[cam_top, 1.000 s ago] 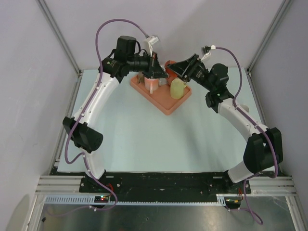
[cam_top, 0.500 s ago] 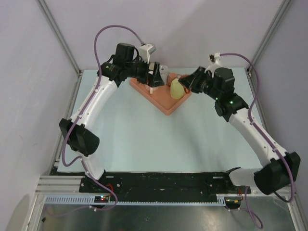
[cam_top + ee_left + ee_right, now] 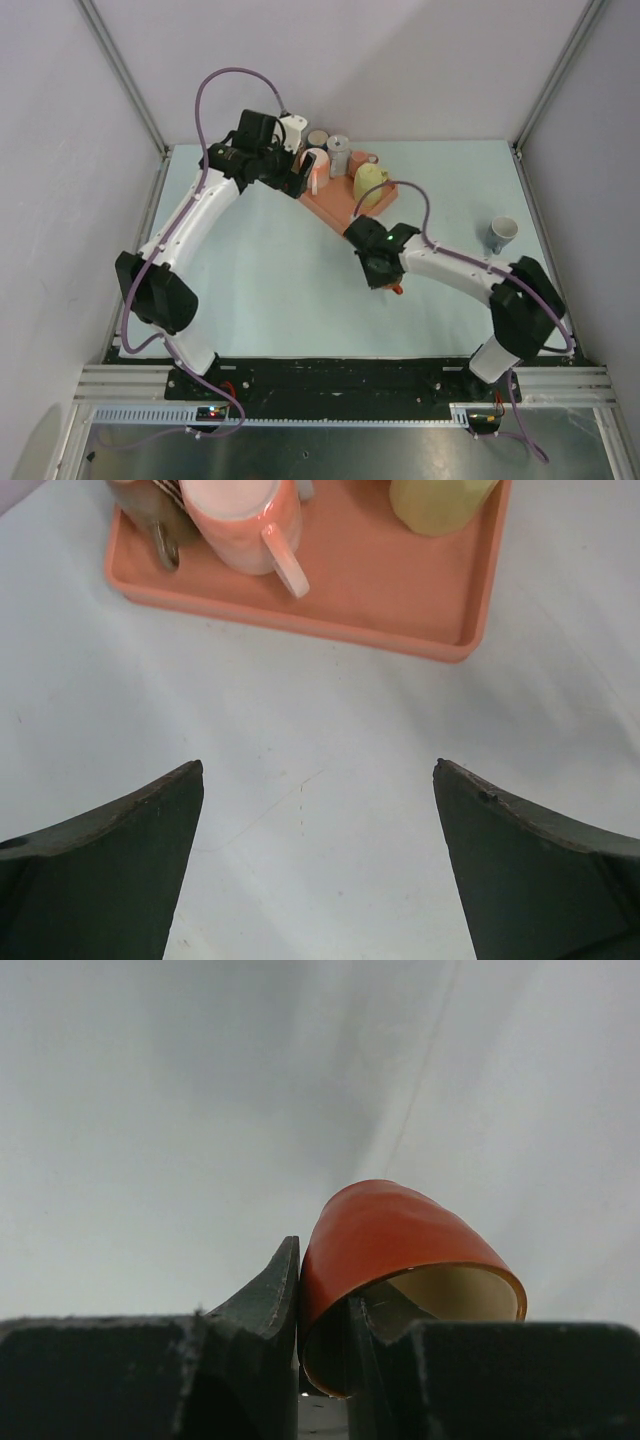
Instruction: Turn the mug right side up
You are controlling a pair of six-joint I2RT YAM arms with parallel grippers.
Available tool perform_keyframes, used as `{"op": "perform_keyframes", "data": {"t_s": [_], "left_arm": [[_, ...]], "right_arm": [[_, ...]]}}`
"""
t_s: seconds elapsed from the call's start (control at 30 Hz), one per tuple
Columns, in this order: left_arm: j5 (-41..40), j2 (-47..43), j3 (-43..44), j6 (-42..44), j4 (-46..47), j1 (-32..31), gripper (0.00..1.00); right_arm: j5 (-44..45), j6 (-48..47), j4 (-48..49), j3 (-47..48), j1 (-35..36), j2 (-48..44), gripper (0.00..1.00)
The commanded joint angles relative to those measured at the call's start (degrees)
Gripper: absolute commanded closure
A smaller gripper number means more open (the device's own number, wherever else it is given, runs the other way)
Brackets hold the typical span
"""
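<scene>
The mug [image 3: 400, 1230] is orange-red with a cream inside. It is tilted, with its mouth turned toward the right wrist camera. My right gripper [image 3: 325, 1280] is shut on its rim, one finger inside and one outside. In the top view the right gripper [image 3: 385, 270] is over the middle of the table. It hides the mug [image 3: 397, 290] except for a red sliver. My left gripper [image 3: 317, 770] is open and holds nothing, just in front of the orange tray [image 3: 380, 590]. From above, the left gripper [image 3: 300, 178] is at the tray's left corner.
The tray [image 3: 335, 208] holds a pink mug [image 3: 318, 163] and a yellow mug [image 3: 370, 182]. Two small cups [image 3: 339, 150] stand in the back of the tray. A grey-white cup [image 3: 503, 233] stands at the right side of the pale mat.
My right arm has swung from the tray to the middle of the table and shut on the orange-red mug. My left gripper has opened and drawn back from the pink mug.
</scene>
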Motion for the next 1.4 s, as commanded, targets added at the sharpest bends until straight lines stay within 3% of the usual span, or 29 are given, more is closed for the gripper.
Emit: {"op": "perform_keyframes", "data": {"t_s": [0.0, 0.23, 0.43, 0.57, 0.7, 0.83, 0.97, 1.13, 1.37], "left_arm": [[-2.1, -2.6, -1.0, 2.7, 0.6, -0.5, 0.00], [-1.5, -2.8, -2.4, 3.7, 0.7, -0.7, 0.00], [0.2, -0.7, -3.0, 5.8, 0.8, -0.6, 0.00], [-3.1, 6.5, 0.2, 5.5, 0.9, -0.6, 0.03], [-6.9, 16.3, 8.7, -0.4, 2.1, -0.6, 0.03], [-8.2, 27.4, 22.7, -6.8, 2.7, -0.8, 0.01], [-11.4, 36.1, 30.7, -7.8, 3.8, -1.3, 0.07], [-17.4, 41.1, 30.5, -8.0, 5.8, -1.5, 0.20], [-19.3, 44.5, 30.7, -6.5, 8.2, -2.0, 0.37]], "right_arm": [[-0.1, 1.3, 1.6, -0.2, 3.1, 4.1, 1.00], [-7.7, 1.6, 10.6, -5.7, 3.5, 7.9, 0.99], [-8.9, 0.5, 10.5, -6.2, 2.4, 8.6, 0.71], [-9.5, 0.1, 10.0, -5.8, 0.9, 5.9, 0.45], [-9.4, -0.4, 7.8, -4.5, 0.1, 1.2, 0.27], [-10.2, -1.6, 6.9, -2.7, -0.3, -2.9, 0.05], [-9.6, -1.7, 5.7, -1.2, -0.8, -5.6, 0.01], [-8.2, -1.5, 5.5, -0.7, -1.9, -8.1, 0.01], [-6.8, -3.0, 5.9, -0.3, -2.4, -9.7, 0.01]]}}
